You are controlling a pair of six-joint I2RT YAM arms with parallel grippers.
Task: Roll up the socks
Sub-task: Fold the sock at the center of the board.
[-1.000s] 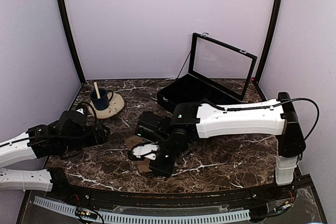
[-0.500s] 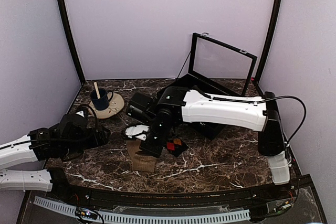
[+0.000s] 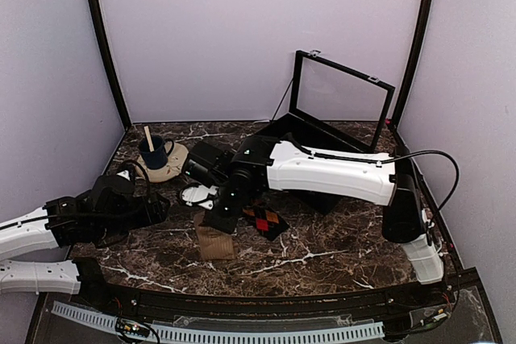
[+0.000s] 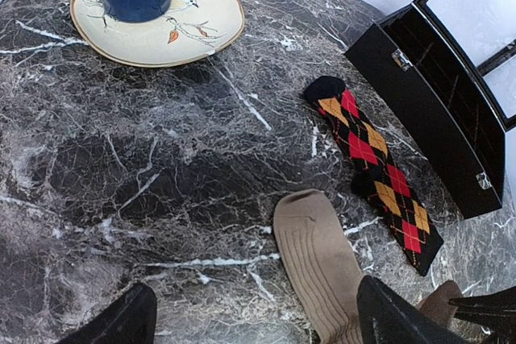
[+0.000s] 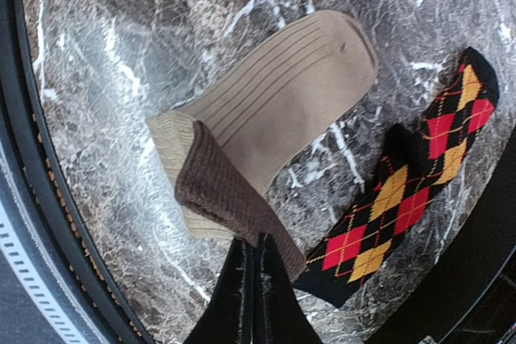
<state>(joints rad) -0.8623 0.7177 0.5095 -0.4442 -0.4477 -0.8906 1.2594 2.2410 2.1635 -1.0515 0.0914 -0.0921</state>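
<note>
Ribbed matt tan sock [image 5: 274, 110], knitted argyle sock [image 4: 375, 171], glossy marble-look table [image 4: 121, 175], glazed saucer [image 4: 208, 28]

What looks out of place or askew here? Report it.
The tan sock has its cuff folded back over itself, darker brown inside showing, its edge apparently pinched by the shut right gripper. The argyle sock lies flat beside it, angled, not lined up. Nothing spilled or damaged.

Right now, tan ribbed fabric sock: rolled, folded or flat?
Partly folded: tan ribbed sock, one end turned back, darker brown side up; rest lies flat.
</note>
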